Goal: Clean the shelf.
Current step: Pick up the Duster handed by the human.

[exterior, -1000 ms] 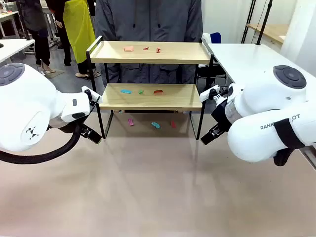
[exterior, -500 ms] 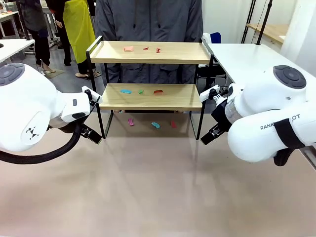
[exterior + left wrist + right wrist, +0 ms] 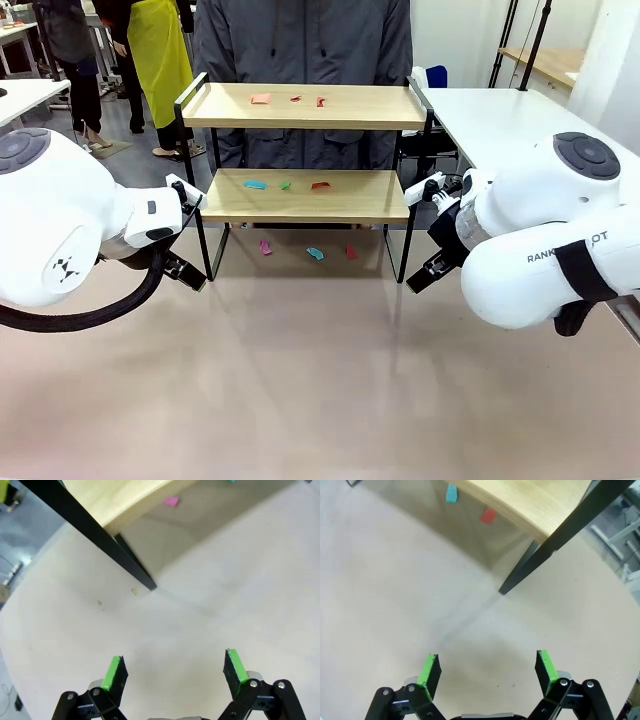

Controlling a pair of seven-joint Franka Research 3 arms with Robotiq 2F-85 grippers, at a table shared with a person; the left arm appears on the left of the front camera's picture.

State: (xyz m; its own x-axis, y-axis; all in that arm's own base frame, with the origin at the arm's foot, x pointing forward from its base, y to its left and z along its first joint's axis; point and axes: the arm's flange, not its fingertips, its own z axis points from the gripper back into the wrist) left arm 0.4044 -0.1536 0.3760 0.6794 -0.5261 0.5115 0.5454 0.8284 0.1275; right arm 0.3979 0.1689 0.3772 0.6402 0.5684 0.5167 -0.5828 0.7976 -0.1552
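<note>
The shelf (image 3: 305,106) stands at the table's far middle, two wooden boards in a black frame. Small coloured scraps lie on its top board (image 3: 261,99), on its lower board (image 3: 256,185) and on the table under it (image 3: 315,254). My left gripper (image 3: 187,274) hangs low by the shelf's front left leg; it (image 3: 175,665) is open over bare table, with the leg (image 3: 100,545) and a pink scrap (image 3: 171,501) ahead. My right gripper (image 3: 421,277) sits by the front right leg, open (image 3: 490,667) and holding nothing, facing the leg (image 3: 545,555), a teal scrap (image 3: 451,493) and a red scrap (image 3: 488,515).
A person in a grey coat (image 3: 300,40) stands right behind the shelf. A white table (image 3: 500,115) adjoins at the right. The beige tabletop (image 3: 320,380) lies bare between the arms and toward the near edge.
</note>
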